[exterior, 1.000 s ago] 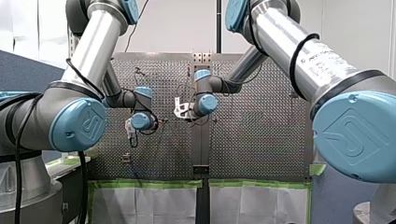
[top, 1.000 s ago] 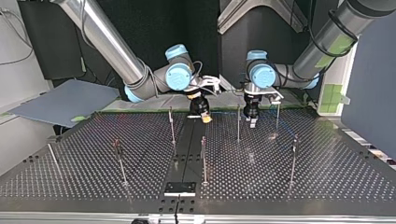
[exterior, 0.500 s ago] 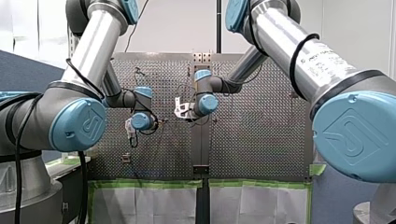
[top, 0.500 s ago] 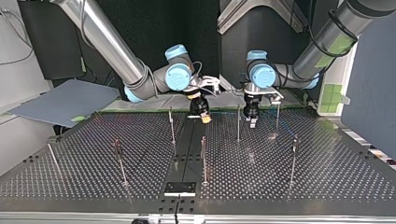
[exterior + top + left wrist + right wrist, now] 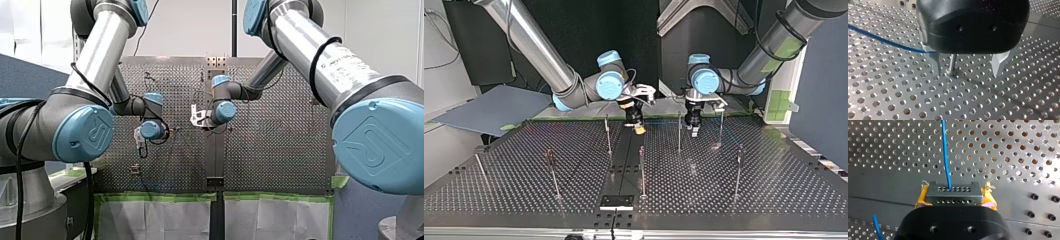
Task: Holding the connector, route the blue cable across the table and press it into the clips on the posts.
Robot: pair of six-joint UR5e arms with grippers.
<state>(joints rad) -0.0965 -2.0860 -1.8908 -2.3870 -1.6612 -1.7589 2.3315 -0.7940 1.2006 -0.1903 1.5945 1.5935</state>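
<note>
Blue cable (image 5: 945, 152) leaves the grey perforated connector (image 5: 953, 194), which is clamped between my right gripper's (image 5: 954, 198) yellow pads (image 5: 921, 199), and runs straight ahead over the perforated metal bench (image 5: 1010, 150). My left gripper (image 5: 968, 66), fingers apart, straddles a thin metal post (image 5: 952, 62). The cable passes just outside one finger, so that arm is nearer.

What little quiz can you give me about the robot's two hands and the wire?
1. True or false: my right hand is gripping the connector.
2. In the left wrist view, what shows between my left hand's fingers? A: a post. B: a cup. C: a ball.
3. Fill in: the cable coming out of the connector is coloured ____.
Key: 1 true; 2 A; 3 blue.
</note>
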